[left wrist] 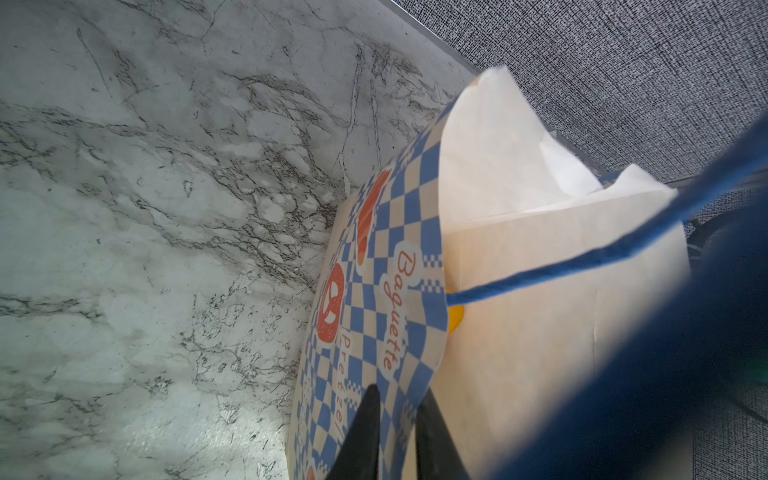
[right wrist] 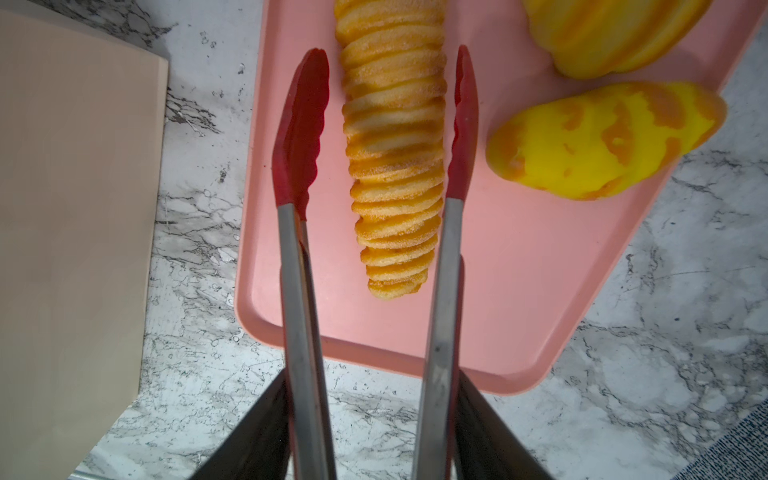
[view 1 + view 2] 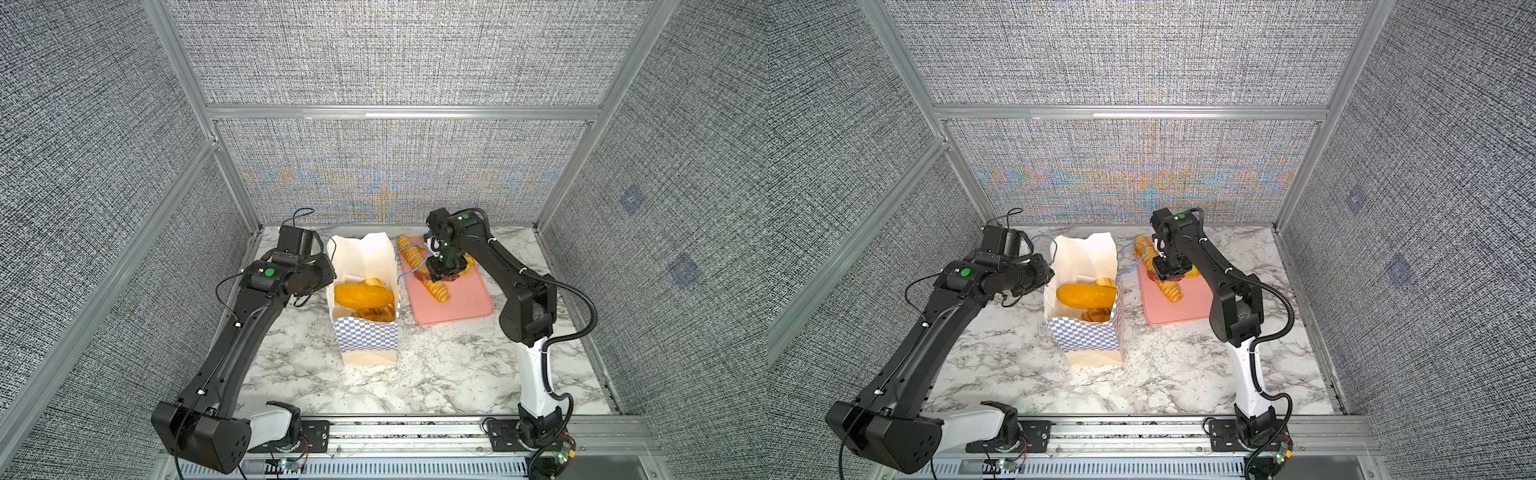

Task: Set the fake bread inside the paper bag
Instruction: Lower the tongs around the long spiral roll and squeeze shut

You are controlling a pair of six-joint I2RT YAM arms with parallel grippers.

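The paper bag point(image 3: 365, 340) point(image 3: 1088, 336) stands open mid-table, holding an oval loaf point(image 3: 363, 295) point(image 3: 1086, 295) and other fake bread beneath it. My left gripper point(image 3: 327, 272) point(image 1: 399, 432) is shut on the bag's left wall point(image 1: 540, 332), with the checkered edge pinched between its black fingers. My right gripper point(image 3: 442, 272) point(image 2: 374, 415) holds the red tongs point(image 2: 301, 133). The tongs' tips stand apart on either side of the ridged baguette point(image 2: 395, 166) point(image 3: 436, 289), which lies on the pink tray point(image 2: 519, 291). Two yellow-orange rolls point(image 2: 602, 141) lie beside it.
The pink tray point(image 3: 461, 303) point(image 3: 1187, 309) sits right of the bag on the marble table. A blue cord handle point(image 3: 415, 257) point(image 1: 561, 266) loops from the bag over the baguette's far end. Grey fabric walls enclose the back and sides.
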